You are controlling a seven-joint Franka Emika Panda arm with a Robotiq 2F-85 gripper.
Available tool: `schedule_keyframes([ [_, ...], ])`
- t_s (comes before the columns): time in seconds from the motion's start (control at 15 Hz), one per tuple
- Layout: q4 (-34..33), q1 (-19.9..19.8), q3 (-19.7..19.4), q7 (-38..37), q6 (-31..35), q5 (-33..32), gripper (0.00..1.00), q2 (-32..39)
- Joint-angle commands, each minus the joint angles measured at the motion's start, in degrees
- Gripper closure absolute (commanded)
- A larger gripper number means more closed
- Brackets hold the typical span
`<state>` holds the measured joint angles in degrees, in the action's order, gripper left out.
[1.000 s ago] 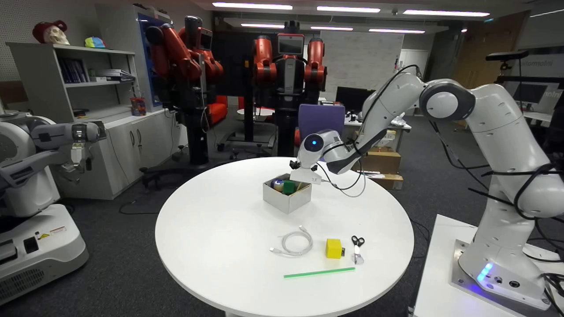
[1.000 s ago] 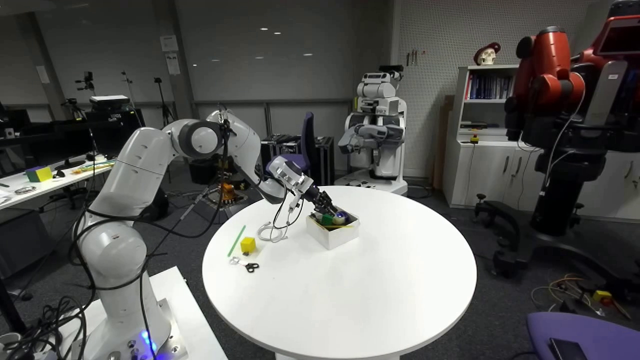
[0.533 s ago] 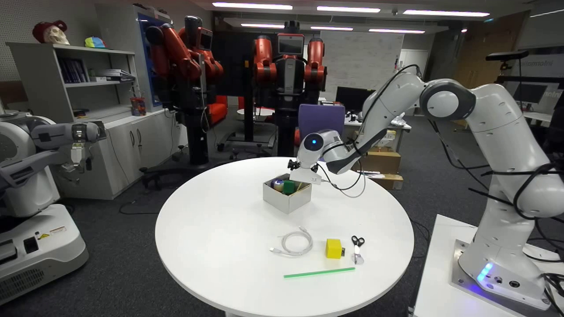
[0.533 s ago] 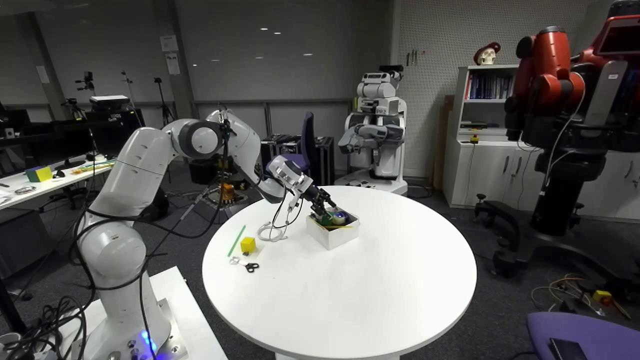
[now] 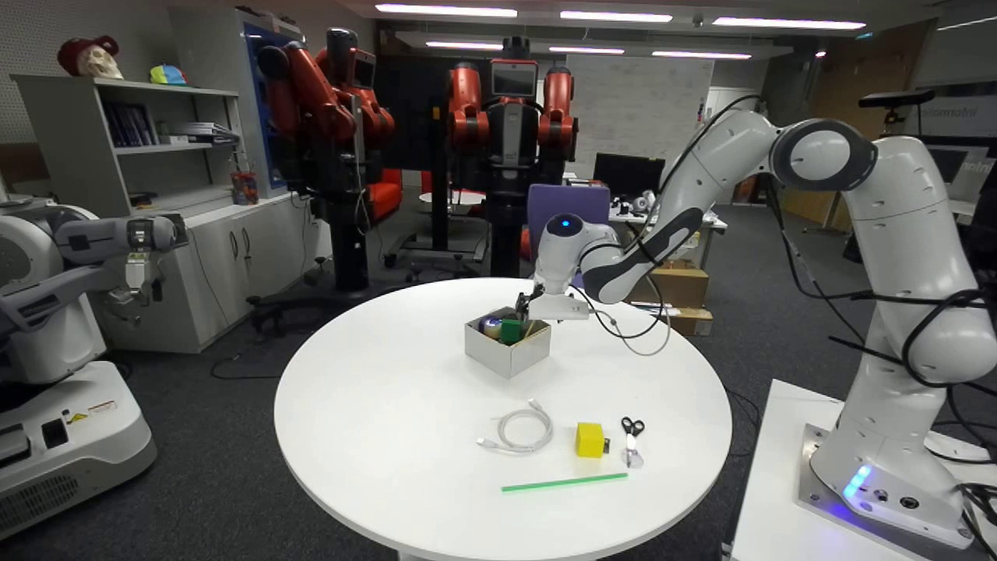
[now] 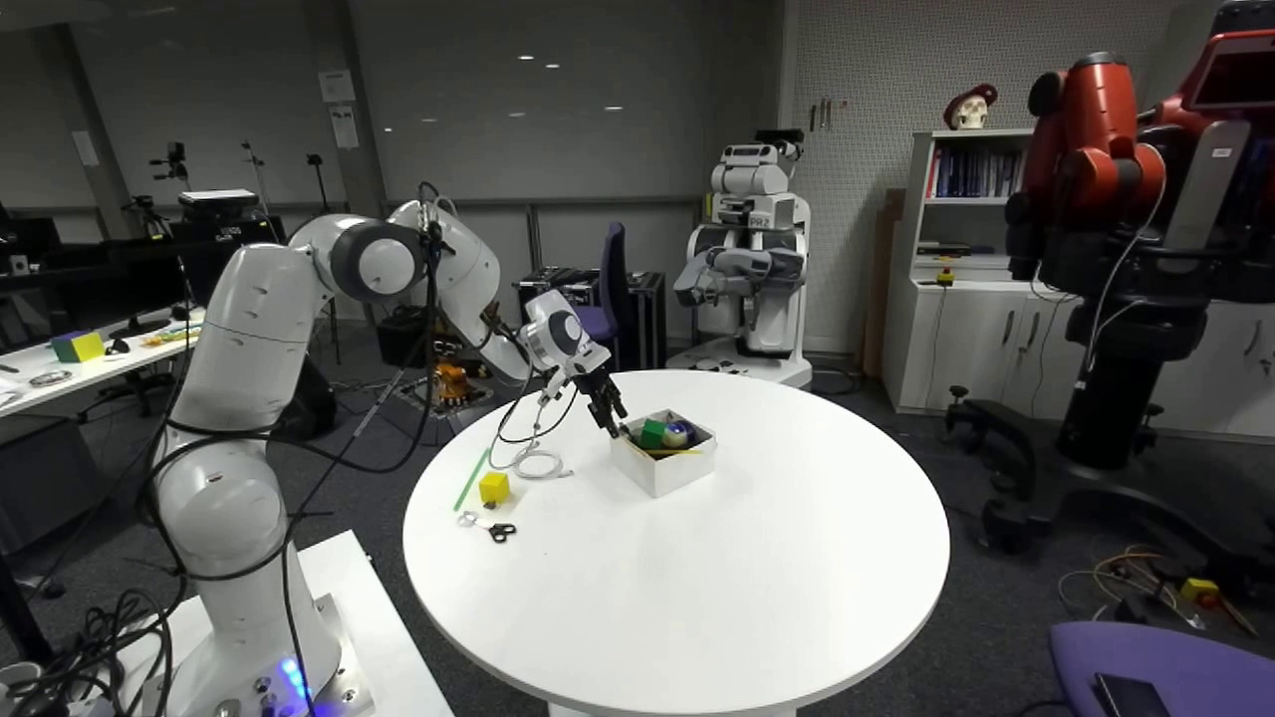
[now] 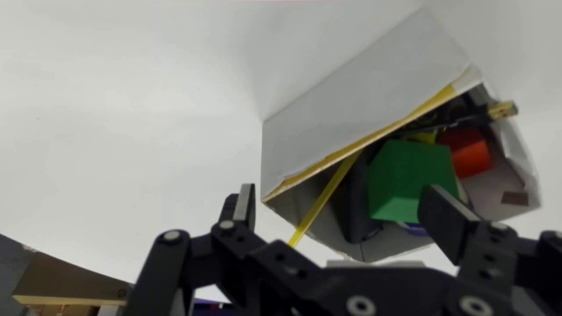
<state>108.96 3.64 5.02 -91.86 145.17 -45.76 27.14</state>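
Tool (image 7: pixel 338 197): sits spread wide with nothing in grip, just backed off from over the box (image 7: pixel 351 101) to near its robot-side edge, leaving green cube (image 7: pixel 401 175) apparently unmoved inside, so likely marks a release rather than a pick-up.

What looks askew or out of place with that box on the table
In the wrist view, a yellow stick slants out over the rim of the box, and a gold-tipped plug pokes over its edge. They look odd because neither lies fully inside.
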Motion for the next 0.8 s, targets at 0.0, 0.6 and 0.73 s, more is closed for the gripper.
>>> schedule_keyframes([
  [0.0, 9.9, -6.9, 8.1, 15.7, -0.5, 11.5, 0.0, -8.8],
  [0.6, 12.4, -0.8, 6.9, 45.0, -8.1, 39.7, 0.0, -8.0],
  [0.73, 12.0, 1.6, 5.6, 47.7, -9.5, 42.6, 0.0, -7.1],
])
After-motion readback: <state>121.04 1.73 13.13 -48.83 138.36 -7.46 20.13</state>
